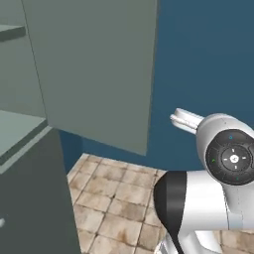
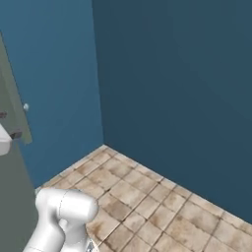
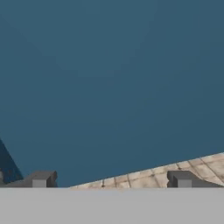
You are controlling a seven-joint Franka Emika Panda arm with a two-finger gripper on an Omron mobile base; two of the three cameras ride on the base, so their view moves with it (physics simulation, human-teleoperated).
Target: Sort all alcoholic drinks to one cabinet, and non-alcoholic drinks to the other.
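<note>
the claw (image 3: 112, 179) stands wide open with nothing between its tips, and it faces a bare blue wall (image 3: 109, 87) with a strip of tiled floor (image 3: 197, 168) low ahead of it. none of the four bottles can be found from here, so where they stand cannot be told. by my reading this is a travelling step between a pick and a place, or a search for the next bottle. in the left base view a grey-green cabinet door (image 1: 94, 69) hangs open, well off to the claw's left. the arm is folded close over the base, elbow high, wrist level. the next move calls for turning toward the cabinets and the bench until a bottle comes before the claw.
</note>
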